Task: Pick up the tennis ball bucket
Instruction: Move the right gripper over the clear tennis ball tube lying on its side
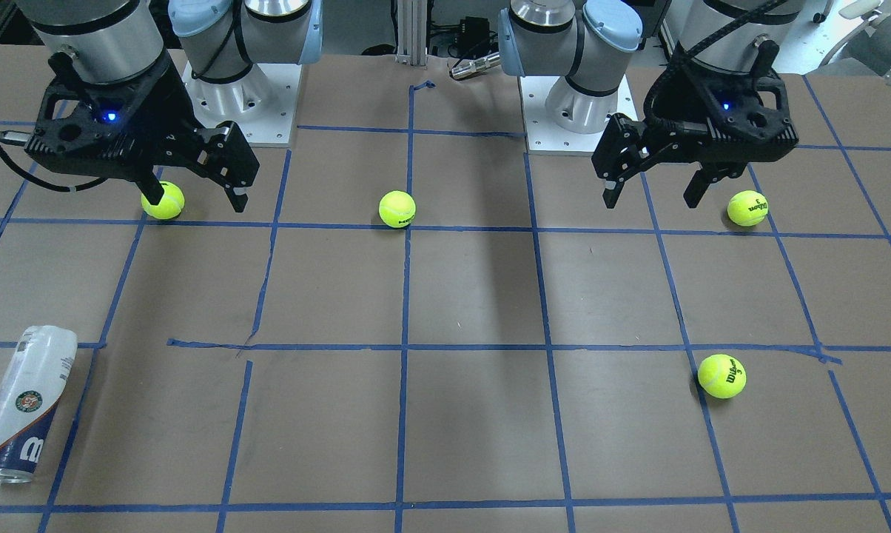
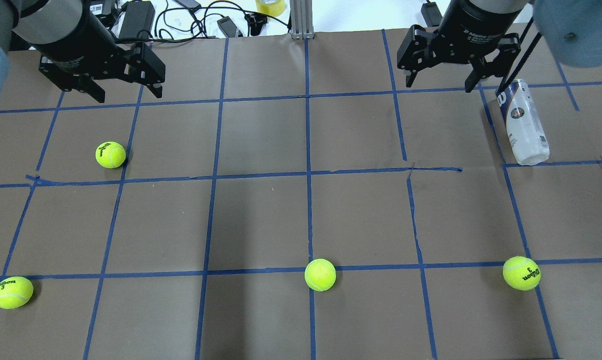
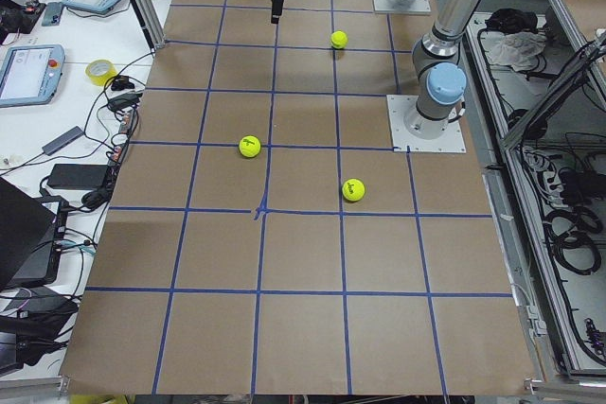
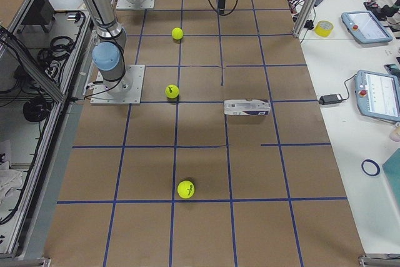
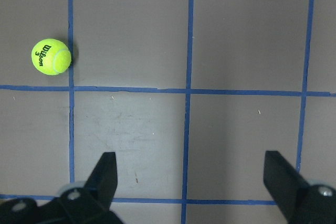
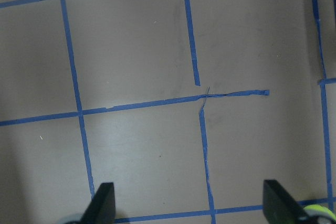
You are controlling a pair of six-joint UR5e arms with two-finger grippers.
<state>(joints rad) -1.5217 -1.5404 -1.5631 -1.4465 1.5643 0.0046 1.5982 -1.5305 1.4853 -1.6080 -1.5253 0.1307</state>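
The tennis ball bucket (image 2: pixel 523 122) lies on its side on the brown table, at the far right in the overhead view. It is a clear can with a white and navy label. It also shows in the front view (image 1: pixel 24 403) and the right side view (image 4: pixel 247 107). My right gripper (image 2: pixel 441 82) hangs open and empty above the table, apart from the bucket; it also shows in the front view (image 1: pixel 194 198) and its wrist view (image 6: pixel 191 205). My left gripper (image 2: pixel 127 94) hangs open and empty on the other side (image 1: pixel 653 196) (image 5: pixel 191 182).
Several yellow-green tennis balls lie loose on the table: one (image 2: pixel 110 154) below the left gripper, one (image 2: pixel 13 292) at the near left, one (image 2: pixel 320 274) at the near middle, one (image 2: pixel 521 273) at the near right. Blue tape lines grid the table. Cables lie beyond the far edge.
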